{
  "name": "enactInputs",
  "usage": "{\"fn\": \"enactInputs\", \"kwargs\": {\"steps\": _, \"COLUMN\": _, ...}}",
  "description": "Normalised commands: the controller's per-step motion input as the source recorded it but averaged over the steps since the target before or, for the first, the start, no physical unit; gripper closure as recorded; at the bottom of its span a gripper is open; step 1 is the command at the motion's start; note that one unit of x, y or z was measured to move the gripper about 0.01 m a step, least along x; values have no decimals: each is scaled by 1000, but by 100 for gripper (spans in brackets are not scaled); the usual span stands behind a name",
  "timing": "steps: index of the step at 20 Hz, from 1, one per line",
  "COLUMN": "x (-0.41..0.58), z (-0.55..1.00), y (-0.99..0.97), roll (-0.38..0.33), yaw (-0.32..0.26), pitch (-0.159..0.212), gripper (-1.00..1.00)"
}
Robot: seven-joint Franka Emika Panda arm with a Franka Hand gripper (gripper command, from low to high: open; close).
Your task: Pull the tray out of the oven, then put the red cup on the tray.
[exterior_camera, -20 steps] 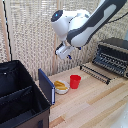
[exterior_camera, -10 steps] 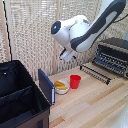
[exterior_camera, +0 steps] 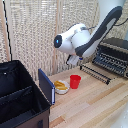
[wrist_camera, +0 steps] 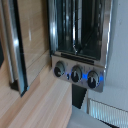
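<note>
The oven [exterior_camera: 117, 48] stands at the exterior view's right, its door folded down in front. The thin bars out in front of the oven's mouth are the front edge and handle of its glass door. The red cup [exterior_camera: 75, 81] stands upright on the wooden table, toward the exterior view's left of the oven door. My gripper [exterior_camera: 74, 60] hangs above and just behind the cup, clear of the tray; its fingers are too blurred to read. In the wrist view the oven [wrist_camera: 77, 72] shows its knobs and the tray's bars [wrist_camera: 80, 25]; no fingers show there.
A white bowl with yellow food [exterior_camera: 61, 86] sits beside the cup. A blue panel [exterior_camera: 46, 86] leans against the big black bin [exterior_camera: 20, 100] at the exterior view's left. A woven screen [exterior_camera: 35, 35] closes the back.
The arm's wrist has sunk a little lower over the cup area. Cup, bowl, oven and tray have not moved.
</note>
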Motion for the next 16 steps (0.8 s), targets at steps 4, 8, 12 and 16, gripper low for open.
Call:
{"fn": "enactInputs", "kwargs": {"steps": 4, "x": 129, "z": -26, "y": -529, "roll": -62, "yaw": 40, "pitch": -54, "gripper": -100}}
{"fn": "enactInputs", "kwargs": {"steps": 8, "x": 122, "z": -6, "y": -551, "roll": -33, "yaw": 3, "pitch": -60, "gripper": -100}}
{"fn": "enactInputs", "kwargs": {"steps": 12, "x": 102, "z": -126, "y": -579, "roll": -17, "yaw": -21, "pitch": -33, "gripper": -100}}
{"fn": "enactInputs", "kwargs": {"steps": 16, "x": 95, "z": -138, "y": -625, "roll": -19, "yaw": -14, "pitch": -11, "gripper": -100}}
